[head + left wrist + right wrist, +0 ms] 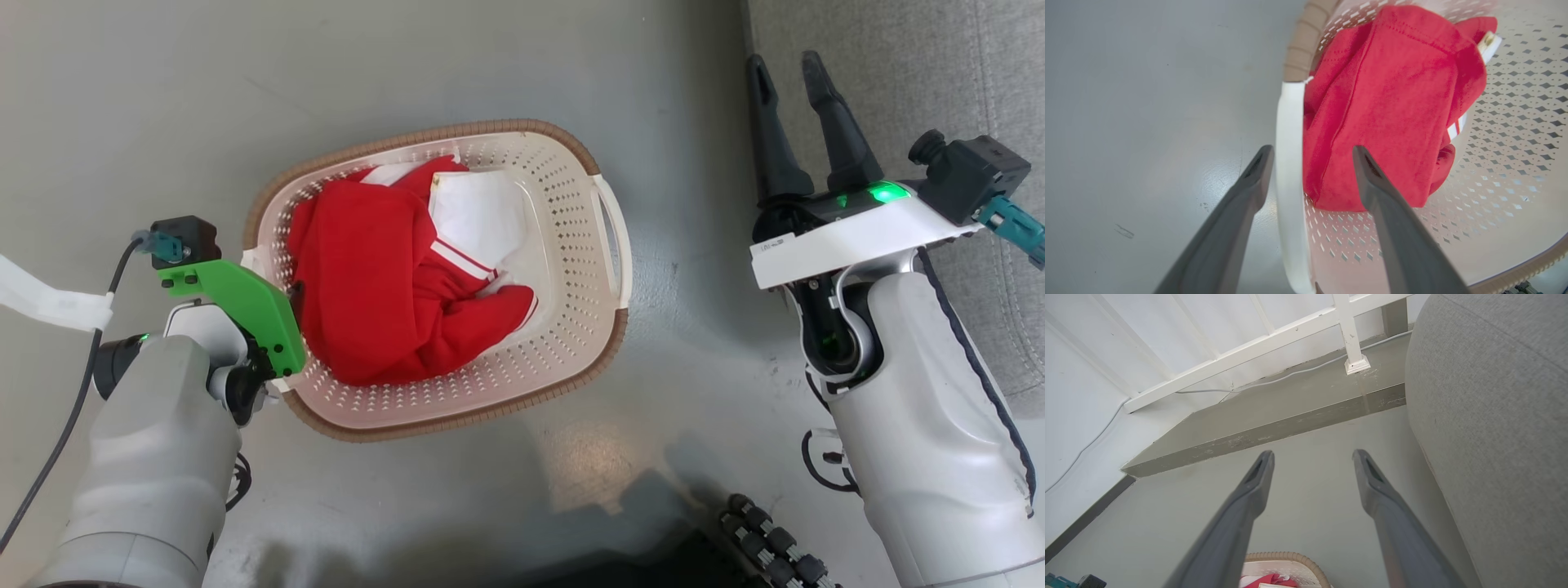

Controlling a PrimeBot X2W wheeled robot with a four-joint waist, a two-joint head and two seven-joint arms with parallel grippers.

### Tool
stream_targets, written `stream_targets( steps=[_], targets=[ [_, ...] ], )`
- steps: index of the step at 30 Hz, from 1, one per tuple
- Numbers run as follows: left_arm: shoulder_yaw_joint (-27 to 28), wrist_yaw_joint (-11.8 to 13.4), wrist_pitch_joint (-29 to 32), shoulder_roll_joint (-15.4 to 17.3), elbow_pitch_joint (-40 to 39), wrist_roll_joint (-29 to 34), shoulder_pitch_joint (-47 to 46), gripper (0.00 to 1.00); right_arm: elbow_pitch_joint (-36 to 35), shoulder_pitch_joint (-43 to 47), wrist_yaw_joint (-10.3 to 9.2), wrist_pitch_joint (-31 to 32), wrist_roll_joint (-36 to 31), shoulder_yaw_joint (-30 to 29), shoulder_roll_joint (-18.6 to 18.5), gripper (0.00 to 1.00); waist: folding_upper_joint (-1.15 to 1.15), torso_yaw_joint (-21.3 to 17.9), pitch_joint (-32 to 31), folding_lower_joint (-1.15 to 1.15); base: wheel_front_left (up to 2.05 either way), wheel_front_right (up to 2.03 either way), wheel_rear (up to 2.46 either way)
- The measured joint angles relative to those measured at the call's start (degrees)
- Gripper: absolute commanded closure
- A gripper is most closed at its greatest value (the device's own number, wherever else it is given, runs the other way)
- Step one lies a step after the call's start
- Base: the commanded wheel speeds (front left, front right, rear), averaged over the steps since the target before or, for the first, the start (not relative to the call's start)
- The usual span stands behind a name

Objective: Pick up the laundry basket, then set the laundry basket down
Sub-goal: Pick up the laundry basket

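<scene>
On the grey floor (163, 98) sits the cream-white perforated plastic laundry basket (571, 245), brown-rimmed, probably light and fairly stiff, holding soft red clothing (367, 269); its white side handle (1290, 163), the likely hold, lies between the spread, unclenched fingers of the left tool (1310, 153), the right tool (784, 64) released, well apart.

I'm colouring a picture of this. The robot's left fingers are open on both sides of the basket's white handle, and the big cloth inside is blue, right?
Nearly. The big cloth in the laundry basket is red, not blue: the left wrist view shows it. The left fingers are open, one on each side of the white handle.
</scene>
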Motion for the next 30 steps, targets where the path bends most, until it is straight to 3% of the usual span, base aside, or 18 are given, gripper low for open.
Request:
stream_targets(
  steps=[14,30],
  targets=[
    [-1.7,0.0,-3.9,0.1,-0.5,-0.9,2.0,0.00,2.2,0.0,0.00,0.0,0.9,0.6,0.0,0.00,0.00,0.2,-5.3,0.00,0.00,0.00,0.00],
    [-3.9,0.0,-13.6,0.2,-4.9,-1.6,6.8,0.00,6.7,2.9,0.00,0.0,0.7,-0.2,-0.1,0.00,0.00,1.5,-16.6,0.00,0.00,0.00,0.00]
  ],
)
